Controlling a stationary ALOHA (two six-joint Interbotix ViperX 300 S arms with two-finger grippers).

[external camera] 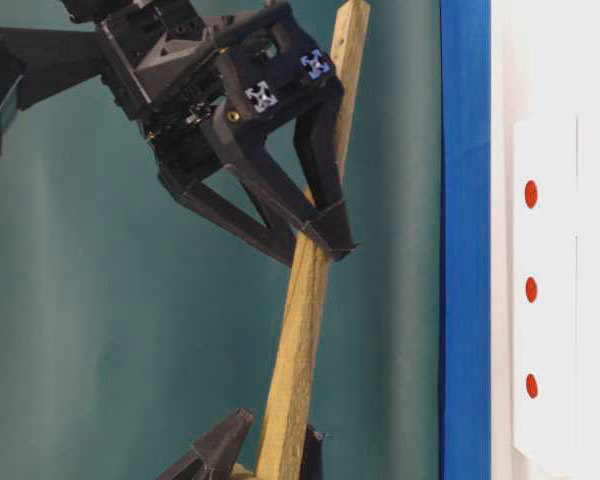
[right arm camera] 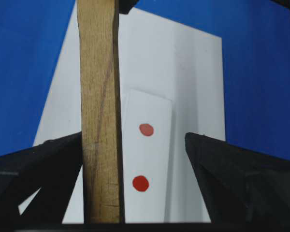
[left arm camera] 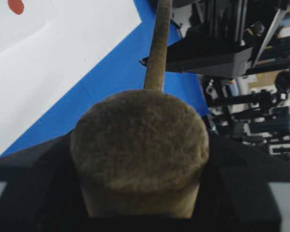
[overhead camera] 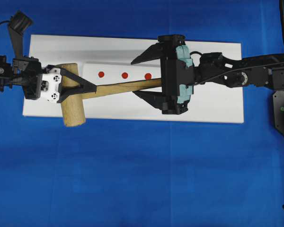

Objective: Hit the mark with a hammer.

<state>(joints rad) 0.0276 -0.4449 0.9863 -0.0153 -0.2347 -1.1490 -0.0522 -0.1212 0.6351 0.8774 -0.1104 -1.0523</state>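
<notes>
Over the blue counter (overhead camera: 132,179) we see a white board (overhead camera: 217,104) carrying a raised strip with three red dots. Our left tool (overhead camera: 78,85) is clenched on the wooden mallet (overhead camera: 73,111) near its head. The handle's long axis runs rightward, just beside the dots, ending between the spread, released jaws of our right tool (overhead camera: 149,78). Which dot is the mark we cannot tell; all lie nearer the handle than the head.

Blue cloth (overhead camera: 132,179) covers the table, edge to edge. White board (overhead camera: 217,106) lies across it from 9 to 3 o'clock. Teal-green wall (external camera: 100,330) behind; light even.
</notes>
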